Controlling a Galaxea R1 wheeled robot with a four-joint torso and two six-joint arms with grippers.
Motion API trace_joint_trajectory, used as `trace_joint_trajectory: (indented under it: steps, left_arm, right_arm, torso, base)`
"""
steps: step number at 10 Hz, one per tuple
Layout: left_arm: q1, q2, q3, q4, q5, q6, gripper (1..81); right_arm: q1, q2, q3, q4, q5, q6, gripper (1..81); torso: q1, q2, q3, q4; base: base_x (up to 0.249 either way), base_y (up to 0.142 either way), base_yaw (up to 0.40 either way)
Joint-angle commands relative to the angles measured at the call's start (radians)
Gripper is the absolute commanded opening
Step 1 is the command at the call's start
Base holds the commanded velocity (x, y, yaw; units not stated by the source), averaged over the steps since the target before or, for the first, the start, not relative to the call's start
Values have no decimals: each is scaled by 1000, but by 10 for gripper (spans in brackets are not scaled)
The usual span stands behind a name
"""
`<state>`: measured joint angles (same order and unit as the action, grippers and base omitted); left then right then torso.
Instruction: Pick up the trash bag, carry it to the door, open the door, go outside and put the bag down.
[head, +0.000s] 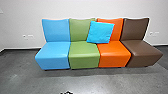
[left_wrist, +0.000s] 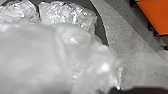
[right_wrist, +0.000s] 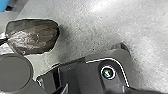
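Translucent whitish plastic (left_wrist: 37, 57), perhaps the trash bag, spreads close before the left wrist camera, with crinkled shiny plastic (left_wrist: 67, 15) behind it and a dark curved edge alongside. In the right wrist view, a dark, shiny, rounded bag-like bundle (right_wrist: 33, 36) appears above the pale floor and narrows at one end, near a thin black piece. How it relates to the whitish plastic I cannot tell. A small dark shape (head: 66, 92) pokes in at the head view's bottom edge; what it is stays unclear. The state of both grippers cannot be made out.
Against the white wall ahead stands a row of seats: blue (head: 53, 53), green (head: 83, 53), orange (head: 113, 53) and brown (head: 141, 51). A bright blue cushion (head: 100, 32) leans on the green and orange backrests. Grey floor (head: 100, 81) lies before them.
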<state>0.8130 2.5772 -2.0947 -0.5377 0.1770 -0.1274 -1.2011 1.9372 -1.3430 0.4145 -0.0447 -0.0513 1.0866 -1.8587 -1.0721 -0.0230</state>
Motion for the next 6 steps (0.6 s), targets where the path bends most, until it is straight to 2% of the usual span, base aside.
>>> trace_joint_trajectory:
  steps: [1,3,4,5,6]
  left_arm:
    - [-91,-35,28,24,65,5,10]
    - [-76,-84,65,36,65,5,10]
    - [-73,-113,97,38,65,5,10]
    - [-70,-138,123,51,65,5,10]
    - [-61,-155,140,64,65,5,10]
  right_arm:
    - [40,-47,4,9,-69,-2,811]
    - [36,-24,-19,9,-69,-2,811]
    - [34,-15,-25,9,-69,-2,811]
    - [34,-7,-30,9,-69,-2,811]
    - [34,1,-36,9,-69,-2,811]
  torso:
    - [-63,98,66,0]
    - [-110,170,108,0]
    - [-199,308,194,0]
    - [-159,245,141,0]
    - [-182,280,103,0]
  base:
    - [0,0,0]
    - [0,0,0]
    - [0,0,0]
    - [0,0,0]
    - [0,0,0]
